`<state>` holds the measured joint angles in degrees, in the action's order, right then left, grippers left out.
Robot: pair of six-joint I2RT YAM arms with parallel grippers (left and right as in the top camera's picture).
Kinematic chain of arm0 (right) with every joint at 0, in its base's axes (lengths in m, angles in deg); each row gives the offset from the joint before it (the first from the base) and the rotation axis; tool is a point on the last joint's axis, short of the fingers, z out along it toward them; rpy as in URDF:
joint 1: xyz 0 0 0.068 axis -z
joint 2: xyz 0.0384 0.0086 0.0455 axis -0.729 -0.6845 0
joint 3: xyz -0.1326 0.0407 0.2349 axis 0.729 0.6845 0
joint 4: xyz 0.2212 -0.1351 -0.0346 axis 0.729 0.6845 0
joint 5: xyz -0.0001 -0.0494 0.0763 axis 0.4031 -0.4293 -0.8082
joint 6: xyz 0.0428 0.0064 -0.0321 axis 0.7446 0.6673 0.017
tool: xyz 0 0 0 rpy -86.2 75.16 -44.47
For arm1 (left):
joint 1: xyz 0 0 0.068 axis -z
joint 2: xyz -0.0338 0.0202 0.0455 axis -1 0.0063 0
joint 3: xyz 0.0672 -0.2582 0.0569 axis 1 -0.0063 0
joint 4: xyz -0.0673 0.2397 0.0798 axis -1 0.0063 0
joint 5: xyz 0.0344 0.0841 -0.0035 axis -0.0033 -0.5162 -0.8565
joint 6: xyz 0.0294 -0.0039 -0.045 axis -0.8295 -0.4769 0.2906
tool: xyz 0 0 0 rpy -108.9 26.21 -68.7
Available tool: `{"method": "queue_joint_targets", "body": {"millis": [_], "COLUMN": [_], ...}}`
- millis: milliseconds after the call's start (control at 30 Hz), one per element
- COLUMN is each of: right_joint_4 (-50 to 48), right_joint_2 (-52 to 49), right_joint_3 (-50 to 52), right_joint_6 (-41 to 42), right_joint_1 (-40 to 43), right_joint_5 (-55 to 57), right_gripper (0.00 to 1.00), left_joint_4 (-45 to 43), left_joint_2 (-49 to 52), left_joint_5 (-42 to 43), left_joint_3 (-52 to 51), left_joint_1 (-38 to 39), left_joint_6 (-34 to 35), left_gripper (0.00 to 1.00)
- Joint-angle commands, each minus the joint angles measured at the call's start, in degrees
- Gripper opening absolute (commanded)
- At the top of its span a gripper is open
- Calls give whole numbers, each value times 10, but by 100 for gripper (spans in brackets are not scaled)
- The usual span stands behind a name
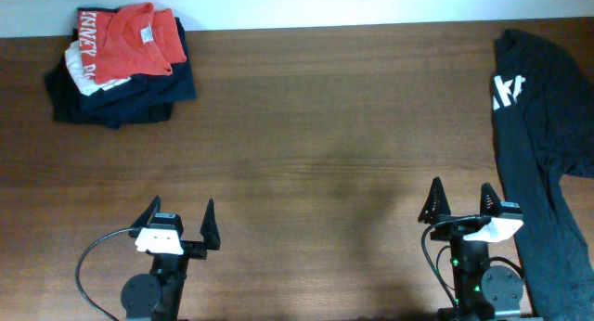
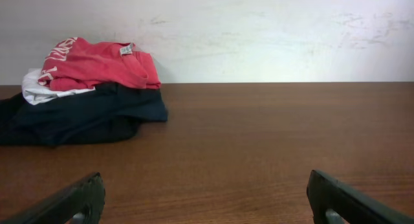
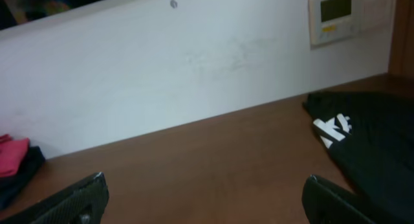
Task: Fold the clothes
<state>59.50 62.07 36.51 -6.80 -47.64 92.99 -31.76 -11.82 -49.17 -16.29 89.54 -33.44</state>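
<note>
A stack of folded clothes (image 1: 121, 66), red on top of white and dark navy, sits at the table's back left; it also shows in the left wrist view (image 2: 90, 94). A black garment with white lettering (image 1: 543, 145) lies unfolded along the right edge and hangs past the front; it shows in the right wrist view (image 3: 369, 143). My left gripper (image 1: 179, 221) is open and empty near the front left, fingers (image 2: 204, 195) wide apart. My right gripper (image 1: 460, 202) is open and empty near the front right, just left of the black garment, fingers (image 3: 204, 191) wide apart.
The brown wooden table (image 1: 325, 145) runs back to a white wall (image 2: 259, 36). A wall control panel (image 3: 339, 15) hangs behind the right side. A cable (image 1: 88, 256) loops by the left arm's base.
</note>
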Motion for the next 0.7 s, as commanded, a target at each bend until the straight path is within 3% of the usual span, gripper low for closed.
{"method": "queue_joint_targets", "body": {"millis": [0, 100, 233, 333, 667], "right_joint_4": [-55, -50, 27, 28, 28], "right_joint_2": [6, 6, 6, 6, 6], "right_joint_3": [43, 44, 44, 44, 44], "right_joint_6": [-5, -7, -23, -90, -91], "right_joint_1": [-4, -4, -4, -4, -3], "right_joint_5": [-3, -3, -7, -21, -21], "right_gripper": [99, 99, 99, 99, 99], "left_joint_4": [1, 1, 1, 1, 1], "left_joint_2": [-3, -3, -3, -3, -3], "left_joint_5": [-4, -4, -4, -4, -4], "left_joint_3": [-3, -3, -3, -3, -3], "left_joint_1": [3, 3, 3, 3, 3], "left_joint_6": [-11, -11, -11, -11, -11], "left_gripper": [99, 99, 99, 99, 99]}}
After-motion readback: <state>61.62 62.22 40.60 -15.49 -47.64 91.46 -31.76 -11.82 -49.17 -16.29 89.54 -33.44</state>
